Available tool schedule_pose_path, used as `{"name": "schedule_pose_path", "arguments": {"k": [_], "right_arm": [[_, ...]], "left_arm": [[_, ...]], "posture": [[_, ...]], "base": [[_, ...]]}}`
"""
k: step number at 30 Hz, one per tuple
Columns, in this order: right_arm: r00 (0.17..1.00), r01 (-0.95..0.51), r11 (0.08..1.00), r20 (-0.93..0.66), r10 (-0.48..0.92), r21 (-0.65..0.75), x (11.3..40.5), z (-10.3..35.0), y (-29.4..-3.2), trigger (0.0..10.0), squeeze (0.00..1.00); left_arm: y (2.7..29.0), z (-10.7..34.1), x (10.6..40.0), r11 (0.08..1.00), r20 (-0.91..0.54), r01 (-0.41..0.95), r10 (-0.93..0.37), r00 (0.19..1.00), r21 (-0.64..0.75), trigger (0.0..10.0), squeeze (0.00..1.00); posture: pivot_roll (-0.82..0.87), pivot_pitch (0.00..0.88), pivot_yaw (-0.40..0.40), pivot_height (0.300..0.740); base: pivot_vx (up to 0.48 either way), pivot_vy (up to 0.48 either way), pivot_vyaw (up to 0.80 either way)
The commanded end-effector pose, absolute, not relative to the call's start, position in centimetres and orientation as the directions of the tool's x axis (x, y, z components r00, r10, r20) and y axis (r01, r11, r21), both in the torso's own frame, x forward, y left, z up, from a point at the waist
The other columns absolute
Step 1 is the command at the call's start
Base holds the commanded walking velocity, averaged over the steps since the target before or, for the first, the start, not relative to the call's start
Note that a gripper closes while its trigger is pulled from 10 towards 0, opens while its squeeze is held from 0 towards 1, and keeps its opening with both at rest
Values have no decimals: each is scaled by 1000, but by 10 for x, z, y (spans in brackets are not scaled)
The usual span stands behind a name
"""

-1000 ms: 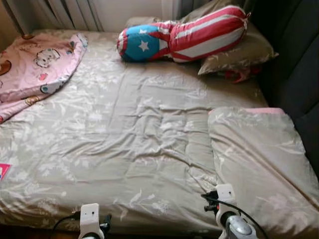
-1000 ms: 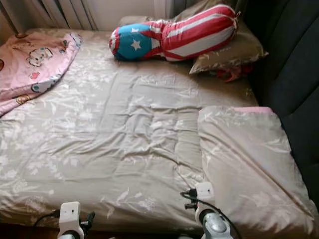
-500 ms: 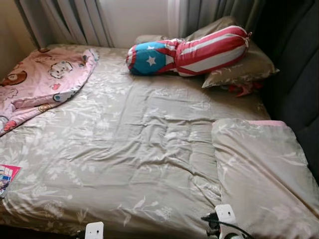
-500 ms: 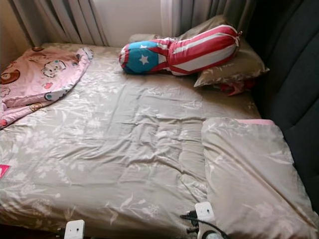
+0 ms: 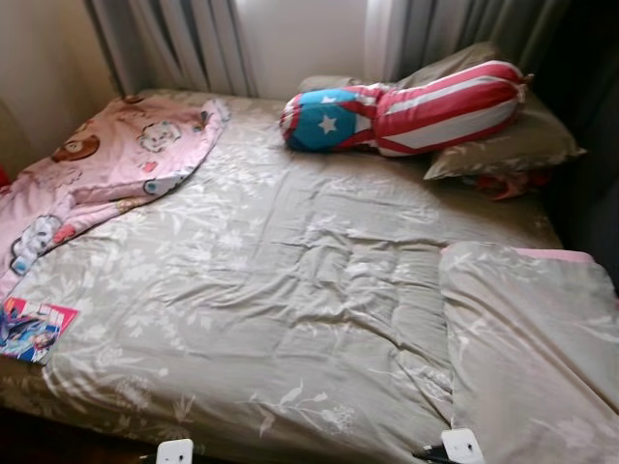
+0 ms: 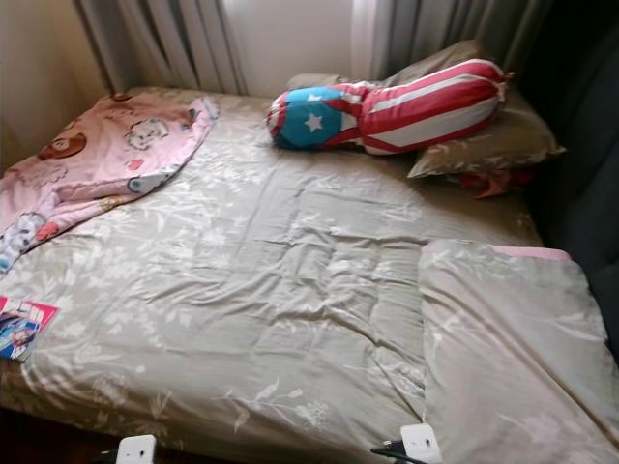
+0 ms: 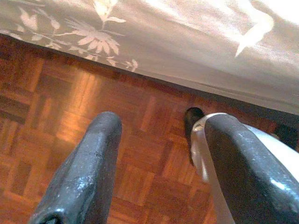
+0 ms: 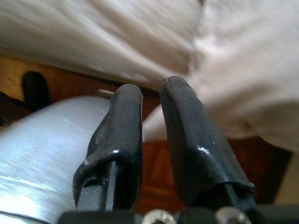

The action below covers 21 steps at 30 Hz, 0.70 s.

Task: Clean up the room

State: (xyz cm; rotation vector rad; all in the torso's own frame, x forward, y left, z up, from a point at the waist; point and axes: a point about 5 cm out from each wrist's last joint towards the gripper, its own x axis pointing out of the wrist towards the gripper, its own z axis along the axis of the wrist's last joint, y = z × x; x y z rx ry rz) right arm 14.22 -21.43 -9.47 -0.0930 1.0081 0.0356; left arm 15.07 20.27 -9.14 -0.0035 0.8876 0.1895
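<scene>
A bed (image 5: 290, 290) with a beige floral cover lies before me. A pink cartoon blanket (image 5: 106, 169) is heaped at its far left. A stars-and-stripes bolster (image 5: 406, 106) rests on a beige pillow (image 5: 522, 145) at the head. A colourful magazine (image 5: 29, 329) lies on the bed's near left edge. A folded beige quilt (image 5: 532, 348) covers the near right. My left gripper (image 7: 159, 126) hangs open and empty over the parquet floor (image 7: 70, 102) beside the bed. My right gripper (image 8: 152, 88) hangs slightly open by the bed's edge.
Something red (image 5: 503, 184) peeks out from under the beige pillow. Curtains (image 5: 184, 43) and a wall stand behind the bed. A dark headboard (image 6: 580, 193) runs along the right side. The white wrist pieces (image 5: 175, 450) of my arms show at the bottom edge.
The camera has swung up and to the left, so the magazine and more of the pink blanket have come into view. Both wrists have sunk to the bottom edge of the picture.
</scene>
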Motion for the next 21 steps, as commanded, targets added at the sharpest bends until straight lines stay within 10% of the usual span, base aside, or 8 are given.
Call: {"name": "schedule_pose_path", "arguments": {"k": [1, 21], "right_arm": [[546, -59, 997, -837, -8, -48, 148, -93, -212, 10000, 0], [528, -82, 996, -849, 24, -23, 148, -100, -168, 10000, 0]], "left_arm": [[209, -97, 137, 982, -806, -161, 171, 567, 95, 10000, 0], [212, -99, 130, 982, -823, -164, 170, 541, 94, 10000, 0]], "posture": [[-114, 68, 20, 740], [-122, 67, 25, 740]], "base": [[0, 480, 0], [0, 480, 0]]}}
